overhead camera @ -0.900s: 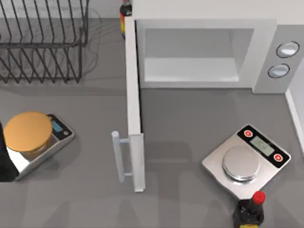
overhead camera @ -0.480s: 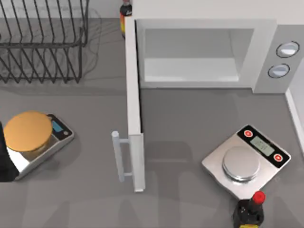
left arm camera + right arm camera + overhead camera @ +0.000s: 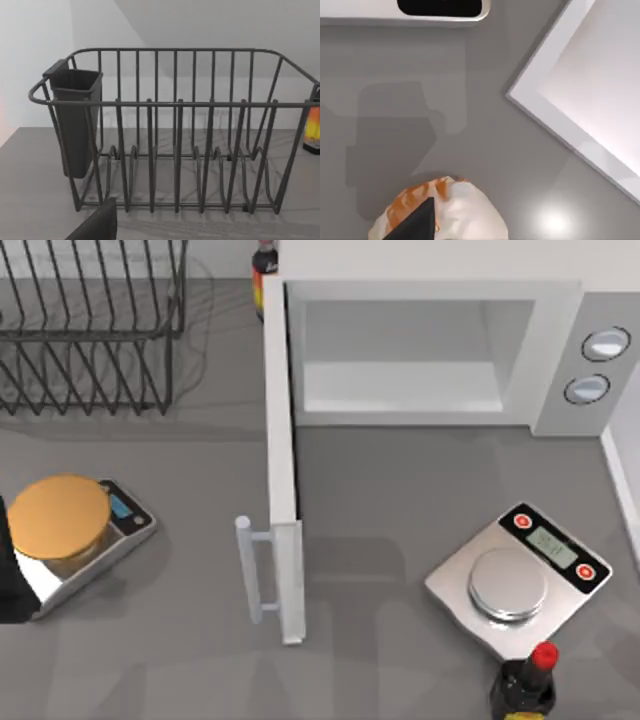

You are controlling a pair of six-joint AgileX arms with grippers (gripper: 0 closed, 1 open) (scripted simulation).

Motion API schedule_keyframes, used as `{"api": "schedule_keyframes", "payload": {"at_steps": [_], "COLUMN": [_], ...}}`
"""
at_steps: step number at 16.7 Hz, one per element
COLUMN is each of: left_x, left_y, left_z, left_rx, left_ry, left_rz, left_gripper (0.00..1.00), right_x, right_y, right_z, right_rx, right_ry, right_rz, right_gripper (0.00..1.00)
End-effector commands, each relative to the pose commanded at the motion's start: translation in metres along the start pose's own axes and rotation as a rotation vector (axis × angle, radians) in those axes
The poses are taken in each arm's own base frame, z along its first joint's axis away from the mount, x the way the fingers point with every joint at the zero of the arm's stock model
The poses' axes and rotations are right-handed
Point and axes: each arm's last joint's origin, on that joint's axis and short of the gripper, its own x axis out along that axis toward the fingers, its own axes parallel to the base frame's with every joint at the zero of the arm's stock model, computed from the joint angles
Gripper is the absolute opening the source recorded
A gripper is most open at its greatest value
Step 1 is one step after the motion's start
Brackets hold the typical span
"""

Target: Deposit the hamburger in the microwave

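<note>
Overhead, microwave (image 3: 430, 350) door open, cavity bare; hamburger (image 3: 445, 210) on table beneath right hand; grip state unclear.

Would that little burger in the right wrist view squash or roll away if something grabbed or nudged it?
The hamburger has a rounded, domed, pale top, so it would probably give a little under a squeeze. It seems to sit flat on the grey table, so a nudge would likelier slide it than roll it. Its smooth surface might slip.
</note>
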Motion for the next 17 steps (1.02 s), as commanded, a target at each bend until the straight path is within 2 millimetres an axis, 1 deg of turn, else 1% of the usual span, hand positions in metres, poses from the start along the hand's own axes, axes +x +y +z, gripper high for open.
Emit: {"api": "schedule_keyframes", "payload": {"at_steps": [4,8,10,15,17], "left_x": [0.0,0.0,0.0,0.0,0.0], "left_y": [0.0,0.0,0.0,0.0,0.0], "left_z": [0.0,0.0,0.0,0.0,0.0], "left_rx": [0.0,0.0,0.0,0.0,0.0], "left_ry": [0.0,0.0,0.0,0.0,0.0], "left_rz": [0.0,0.0,0.0,0.0,0.0], "left_gripper": [1.0,1.0,1.0,1.0,1.0], "right_x": [0.017,0.032,0.035,0.035,0.038], "right_y": [-0.011,-0.018,-0.02,-0.02,-0.019], "right_z": [0.018,0.03,0.033,0.032,0.031], "right_rx": [-0.23,-0.377,-0.407,-0.405,-0.407], "right_ry": [0.24,0.365,0.385,0.385,0.387], "right_rz": [0.235,0.41,0.444,0.444,0.447], "right_gripper": [1.0,1.0,1.0,1.0,1.0]}}
